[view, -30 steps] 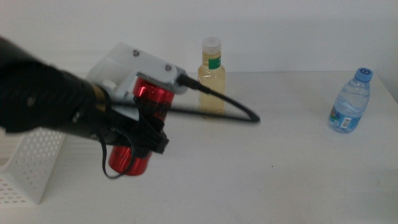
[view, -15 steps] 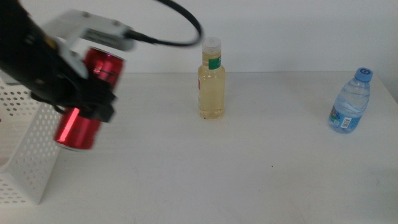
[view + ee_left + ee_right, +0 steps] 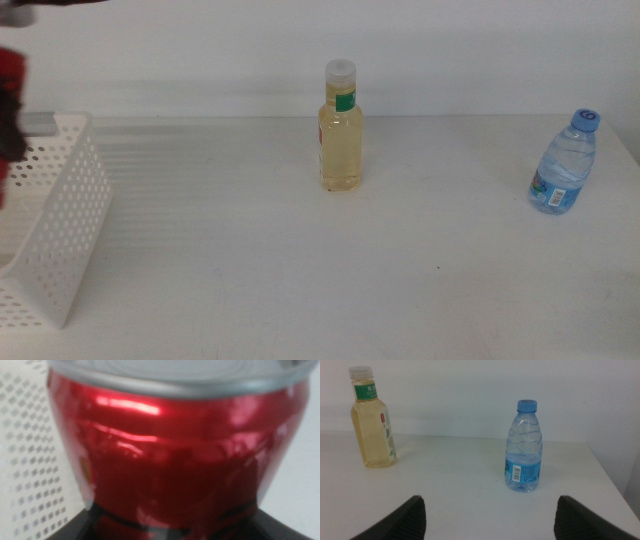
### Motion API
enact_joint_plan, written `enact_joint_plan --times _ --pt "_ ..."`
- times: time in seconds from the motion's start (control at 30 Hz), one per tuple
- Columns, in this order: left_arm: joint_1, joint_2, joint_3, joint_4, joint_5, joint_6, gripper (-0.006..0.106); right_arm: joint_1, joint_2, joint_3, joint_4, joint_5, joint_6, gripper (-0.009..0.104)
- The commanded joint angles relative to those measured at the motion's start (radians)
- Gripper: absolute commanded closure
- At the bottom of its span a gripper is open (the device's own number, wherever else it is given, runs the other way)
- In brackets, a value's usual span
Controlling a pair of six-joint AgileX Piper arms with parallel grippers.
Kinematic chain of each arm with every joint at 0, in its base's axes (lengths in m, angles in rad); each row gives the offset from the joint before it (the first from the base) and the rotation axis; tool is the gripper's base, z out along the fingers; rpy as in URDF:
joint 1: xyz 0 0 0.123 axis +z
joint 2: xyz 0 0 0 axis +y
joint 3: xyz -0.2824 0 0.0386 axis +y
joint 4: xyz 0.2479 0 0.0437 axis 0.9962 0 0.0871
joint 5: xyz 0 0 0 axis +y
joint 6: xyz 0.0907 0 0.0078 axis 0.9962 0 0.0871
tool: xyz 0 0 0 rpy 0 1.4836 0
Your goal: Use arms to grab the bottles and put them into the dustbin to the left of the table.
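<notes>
Step in hand: the left arm carries the red cola can [image 3: 175, 460] to the white perforated dustbin [image 3: 60, 220] at the left end of the bench [image 3: 300, 270]. This is a judgement from the can's place at the frame edge.
Doing it well: the can should be fully over the dustbin's open top, clear of the near wall, before the left hand lets go. A release over the rim could let the can tip back onto the bench. A low release would keep it from bouncing out.
Left hand: almost wholly outside the middle view; only a red and dark smear shows at the far left edge, above the dustbin. In the left wrist view the can fills the picture, its silver rim at the far end from the hand, so the hand is closed on the can's body. The dustbin's holed wall shows just beside the can.
Right hand [image 3: 490, 515]: waits well above the bench with jaws spread wide, holding nothing.
Water bottle [image 3: 523, 447]: blue-capped, upright, ahead of the right hand, apart from it.
Yellow-liquid bottle [image 3: 340, 128]: white cap, green label, upright, farther off and to the side of the right hand, well apart from the dustbin.
</notes>
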Motion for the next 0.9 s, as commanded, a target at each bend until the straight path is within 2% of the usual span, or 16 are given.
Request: enact_joint_plan --times 0.0,0.27,0.87 --pt "0.058 -0.014 -0.038 -0.02 -0.042 0.021 0.105 -0.006 -0.028 -0.008 -0.006 -0.077 -0.009 0.028" --pt "0.181 0.086 -0.038 -0.019 -0.125 0.044 0.105 -0.006 -0.028 -0.008 -0.006 -0.077 -0.009 0.028" --pt "0.185 0.348 -0.038 -0.053 -0.248 0.054 0.105 -0.006 -0.028 -0.008 -0.006 -0.077 -0.009 0.028"
